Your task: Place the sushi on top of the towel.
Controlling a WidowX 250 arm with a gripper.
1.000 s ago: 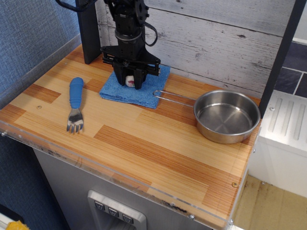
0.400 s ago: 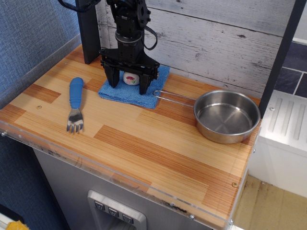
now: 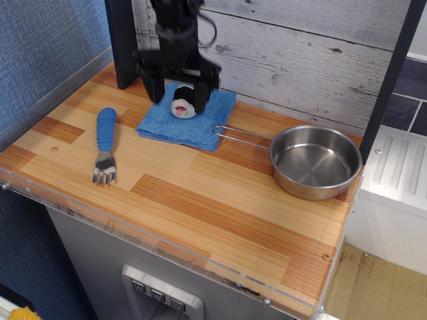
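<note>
The sushi, a small black-wrapped roll with a white face and pink-green centre, lies on the blue towel at the back of the wooden counter. My black gripper hangs above it with its fingers spread open, one on each side of the roll and lifted clear of it. It holds nothing. The image of the gripper is slightly blurred.
A blue-handled fork lies left of the towel. A steel pan with a wire handle stands to the right. A dark post and a grey plank wall rise behind. The counter's front edge has a clear strip.
The gripper was shut on the sushi on the towel, then opened and let it go. It has since risen; the sushi stays lying on the towel.
</note>
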